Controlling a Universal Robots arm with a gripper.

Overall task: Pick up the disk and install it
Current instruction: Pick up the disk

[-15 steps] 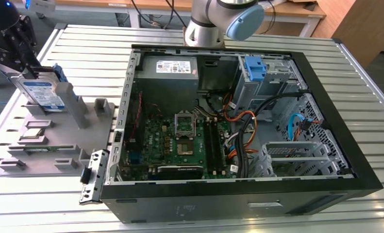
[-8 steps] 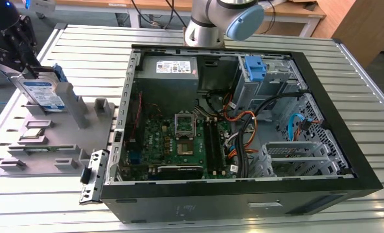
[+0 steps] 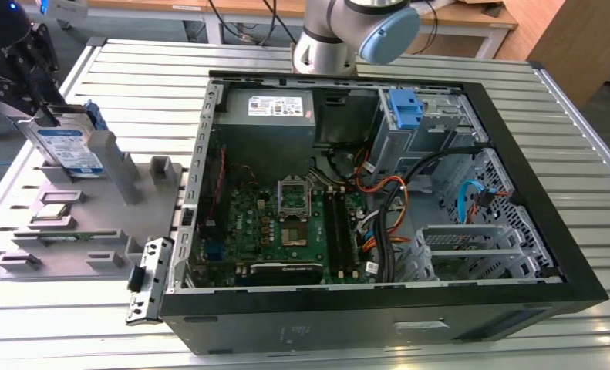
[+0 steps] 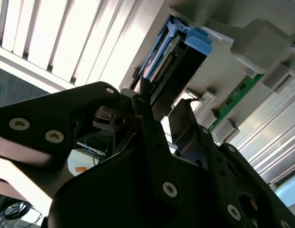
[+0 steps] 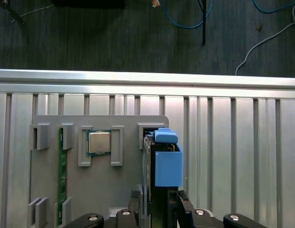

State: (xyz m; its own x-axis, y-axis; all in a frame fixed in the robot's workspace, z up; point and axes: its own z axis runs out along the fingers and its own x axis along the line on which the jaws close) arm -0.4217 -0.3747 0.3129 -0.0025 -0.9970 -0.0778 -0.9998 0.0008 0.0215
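Standing on edge in a slot of the grey plastic parts holder, the flat silver metal disk with its blue-and-white label and blue plastic bracket sits at the exterior view's left, well apart from the open black computer case. The black two-fingered gripper is part open around the disk's upper end, not yet clamped, with a finger beside each flat side in both wrist views. A square silver processor chip and a green memory stick rest in neighbouring holder slots.
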